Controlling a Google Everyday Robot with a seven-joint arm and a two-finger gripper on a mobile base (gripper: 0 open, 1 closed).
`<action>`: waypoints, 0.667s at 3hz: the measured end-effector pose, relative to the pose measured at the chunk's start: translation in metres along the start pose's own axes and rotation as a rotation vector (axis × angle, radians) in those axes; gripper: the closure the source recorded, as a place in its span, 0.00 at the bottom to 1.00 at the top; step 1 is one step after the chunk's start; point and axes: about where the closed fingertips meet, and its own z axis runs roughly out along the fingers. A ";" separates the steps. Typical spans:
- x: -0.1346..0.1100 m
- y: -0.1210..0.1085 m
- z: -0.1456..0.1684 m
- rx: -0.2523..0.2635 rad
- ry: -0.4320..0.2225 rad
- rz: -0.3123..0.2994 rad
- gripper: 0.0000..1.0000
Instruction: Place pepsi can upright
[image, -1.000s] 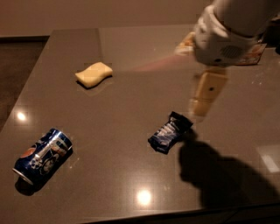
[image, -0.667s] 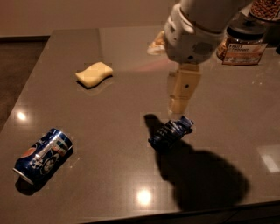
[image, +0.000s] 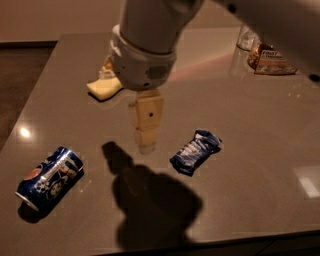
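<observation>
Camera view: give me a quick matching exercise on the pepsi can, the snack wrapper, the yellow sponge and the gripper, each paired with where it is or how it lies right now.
Things:
1. pepsi can
2. snack wrapper
3. yellow sponge
4. gripper

Places or states:
A. hangs over the table, between the can and the wrapper
B. lies on its side near the front left corner
C. far side, partly hidden behind the arm
D. crumpled and flat, just right of the gripper

Pairs: 1-B, 2-D, 3-C, 4-A
</observation>
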 end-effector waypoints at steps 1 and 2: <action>-0.038 -0.004 0.031 -0.047 0.004 -0.107 0.00; -0.069 -0.004 0.056 -0.087 0.008 -0.193 0.00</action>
